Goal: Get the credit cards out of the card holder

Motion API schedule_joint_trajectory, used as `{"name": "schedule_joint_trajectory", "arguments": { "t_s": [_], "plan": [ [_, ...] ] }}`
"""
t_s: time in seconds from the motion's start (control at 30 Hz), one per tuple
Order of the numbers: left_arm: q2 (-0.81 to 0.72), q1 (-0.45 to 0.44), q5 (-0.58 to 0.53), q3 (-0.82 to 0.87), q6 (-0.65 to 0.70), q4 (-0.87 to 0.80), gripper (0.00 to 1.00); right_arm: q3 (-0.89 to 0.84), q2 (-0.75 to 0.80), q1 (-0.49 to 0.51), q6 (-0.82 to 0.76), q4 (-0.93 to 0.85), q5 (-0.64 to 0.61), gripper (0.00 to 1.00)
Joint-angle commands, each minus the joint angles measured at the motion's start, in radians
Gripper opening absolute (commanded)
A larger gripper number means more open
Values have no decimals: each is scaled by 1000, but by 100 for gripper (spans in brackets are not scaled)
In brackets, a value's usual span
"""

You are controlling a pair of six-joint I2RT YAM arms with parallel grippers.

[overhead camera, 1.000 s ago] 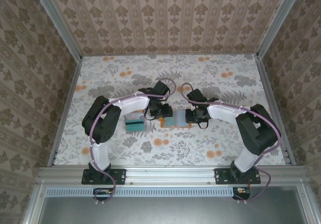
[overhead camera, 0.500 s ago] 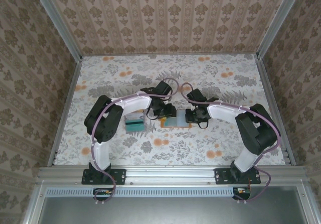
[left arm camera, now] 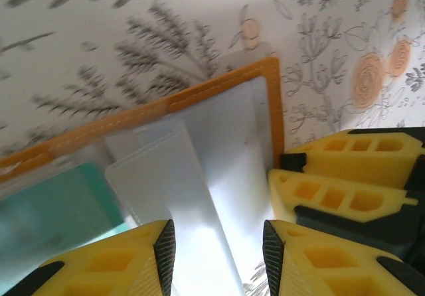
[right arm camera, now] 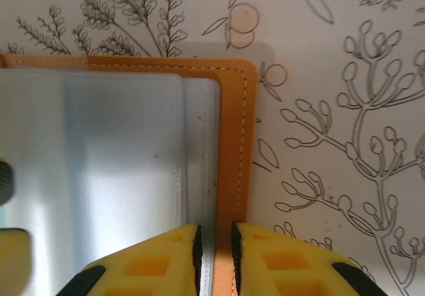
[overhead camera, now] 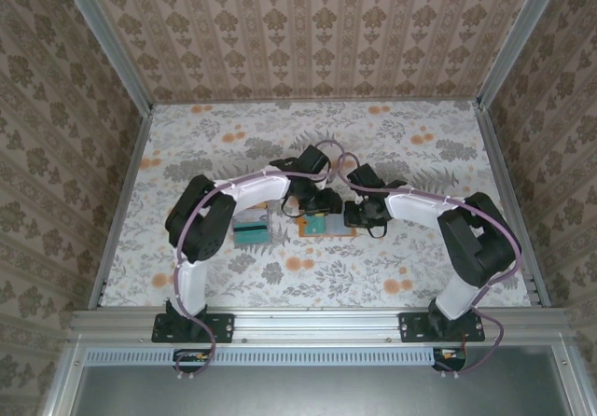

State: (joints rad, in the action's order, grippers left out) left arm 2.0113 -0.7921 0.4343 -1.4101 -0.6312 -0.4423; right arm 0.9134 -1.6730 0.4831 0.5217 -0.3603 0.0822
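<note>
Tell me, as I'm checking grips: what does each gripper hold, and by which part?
The right gripper, jaws nearly shut, pinches the card holder by its orange edge. The left gripper straddles a pale card; whether it grips cannot be told.

Teal card (left arm camera: 53, 203) blurred, perhaps half-hidden, card holder (right arm camera: 234, 143) cropped

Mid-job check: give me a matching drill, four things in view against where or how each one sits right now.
1. card holder
2. right gripper
3. pale card
4. loose card stack

A. between the fingers of the left gripper
B. on the table, left of the holder
C. lying open, pale inside up
D. jaws closed on the holder's orange edge

Pairs: 1-C, 2-D, 3-A, 4-B.
</note>
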Motion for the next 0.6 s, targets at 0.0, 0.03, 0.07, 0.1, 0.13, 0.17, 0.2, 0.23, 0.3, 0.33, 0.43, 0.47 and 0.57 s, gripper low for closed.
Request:
{"name": "schedule_joint_trajectory", "arguments": {
  "t_s": [0.0, 0.03, 0.07, 0.1, 0.13, 0.17, 0.2, 0.23, 0.3, 0.33, 0.43, 0.47, 0.57],
  "plan": [
    [22, -10, 41, -43, 37, -8, 43, -24, 73, -27, 33, 5, -38, 25],
    [27, -11, 46, -52, 39, -9, 43, -32, 91, -33, 35, 5, -43, 25],
    [33, -14, 49, -61, 41, -11, 43, -38, 108, -41, 39, 3, -49, 26],
    [37, -17, 54, -69, 43, -10, 43, -43, 122, -48, 40, 0, -51, 27],
    [38, -19, 58, -75, 46, -12, 43, -47, 130, -53, 40, -2, -51, 27],
    [39, -23, 61, -81, 51, -12, 43, -50, 139, -58, 39, -6, -51, 27],
    [33, -27, 61, -84, 56, -11, 43, -52, 143, -60, 38, -8, -51, 27],
    [28, -29, 62, -86, 59, -7, 43, -54, 145, -63, 39, -8, -49, 27],
    [5, -31, 68, -83, 63, 9, 45, -60, 150, -64, 41, -5, -47, 28],
    [-3, -31, 70, -84, 64, 14, 45, -62, 150, -64, 46, -4, -46, 28],
    [-30, -31, 79, -83, 67, 17, 45, -62, 147, -64, 52, 4, -39, 29],
    [-39, -31, 74, -80, 67, 15, 45, -61, 145, -64, 54, 5, -38, 29],
    [-73, -26, 61, -66, 65, 16, 45, -58, 145, -64, 55, 5, -37, 29]
  ]
}}
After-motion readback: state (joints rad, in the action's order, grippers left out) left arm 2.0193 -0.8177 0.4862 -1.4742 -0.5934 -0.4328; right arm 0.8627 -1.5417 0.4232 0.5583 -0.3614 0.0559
